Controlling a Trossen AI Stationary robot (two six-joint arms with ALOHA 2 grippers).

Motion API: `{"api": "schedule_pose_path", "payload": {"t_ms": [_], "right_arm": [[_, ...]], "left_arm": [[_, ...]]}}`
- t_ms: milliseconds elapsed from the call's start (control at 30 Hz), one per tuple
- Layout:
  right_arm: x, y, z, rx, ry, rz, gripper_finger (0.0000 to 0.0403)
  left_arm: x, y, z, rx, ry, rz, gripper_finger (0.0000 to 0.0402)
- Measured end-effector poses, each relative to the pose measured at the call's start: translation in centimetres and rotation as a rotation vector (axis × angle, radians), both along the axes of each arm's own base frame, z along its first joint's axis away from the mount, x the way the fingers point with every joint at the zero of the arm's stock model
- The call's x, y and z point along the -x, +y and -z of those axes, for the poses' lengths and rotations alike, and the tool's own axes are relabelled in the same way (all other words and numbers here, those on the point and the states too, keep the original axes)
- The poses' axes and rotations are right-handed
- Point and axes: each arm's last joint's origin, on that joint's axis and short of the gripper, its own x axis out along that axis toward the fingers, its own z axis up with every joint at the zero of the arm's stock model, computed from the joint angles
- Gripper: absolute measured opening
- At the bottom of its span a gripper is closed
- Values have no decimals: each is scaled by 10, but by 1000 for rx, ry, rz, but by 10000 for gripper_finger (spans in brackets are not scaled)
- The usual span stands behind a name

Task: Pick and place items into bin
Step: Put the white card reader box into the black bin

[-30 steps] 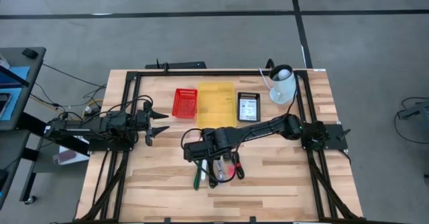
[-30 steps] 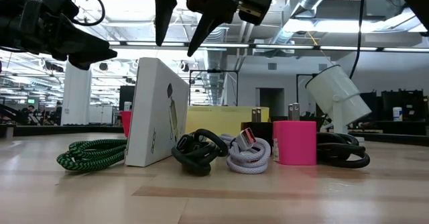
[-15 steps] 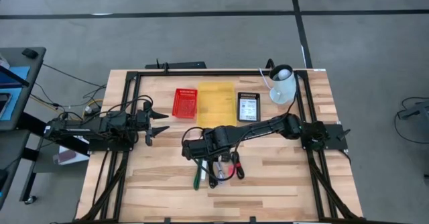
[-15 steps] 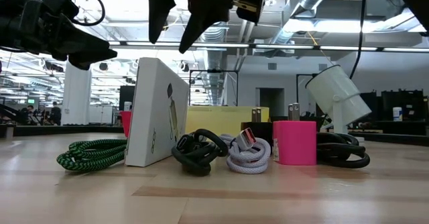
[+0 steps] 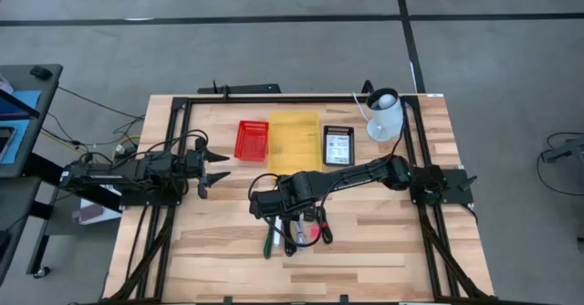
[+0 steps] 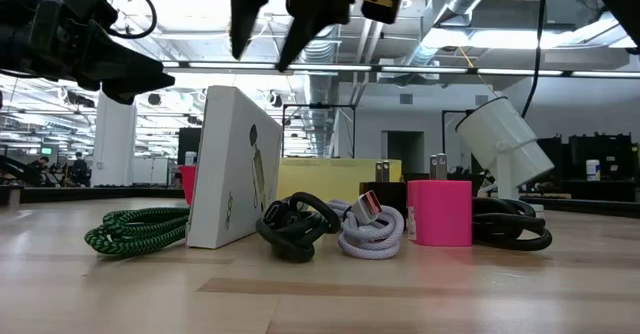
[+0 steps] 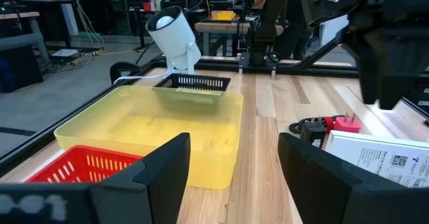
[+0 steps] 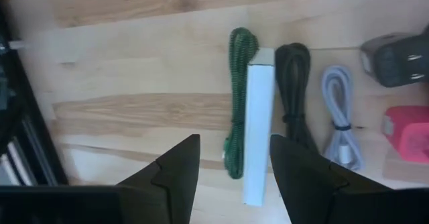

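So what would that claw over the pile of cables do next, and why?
Probably drop straight down. The right claw hangs open and empty above the coiled green braided cable and the white rectangular box, touching neither. Lowering around one seems the likely step before carrying it to the yellow plastic bin.

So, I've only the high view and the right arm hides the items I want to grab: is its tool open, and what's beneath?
Observer: Open; the right tool hangs over a green cable and a white box, side by side.
Operator: Clearance?
Observer: Plenty; the low view shows it well above the box, which stands on edge.
Operator: Other items?
Observer: Beyond the box a black cable, a pale cable, a pink plug. The left tool is open, facing the yellow bin.
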Motion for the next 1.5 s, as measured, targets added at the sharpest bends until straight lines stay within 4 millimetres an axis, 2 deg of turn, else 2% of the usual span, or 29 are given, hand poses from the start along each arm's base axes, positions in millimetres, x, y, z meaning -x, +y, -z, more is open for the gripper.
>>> {"api": "schedule_pose_path", "payload": {"t_ms": [300, 800, 1500], "right_arm": [[4, -1, 1, 24, 41, -54, 175], [-3, 1, 24, 18, 14, -71, 175], [0, 6, 25, 20, 36, -78, 175]], "left_arm": [[0, 0, 0, 0, 0, 0, 220], [0, 0, 0, 0, 0, 0, 220], [0, 0, 0, 0, 0, 0, 220]]}}
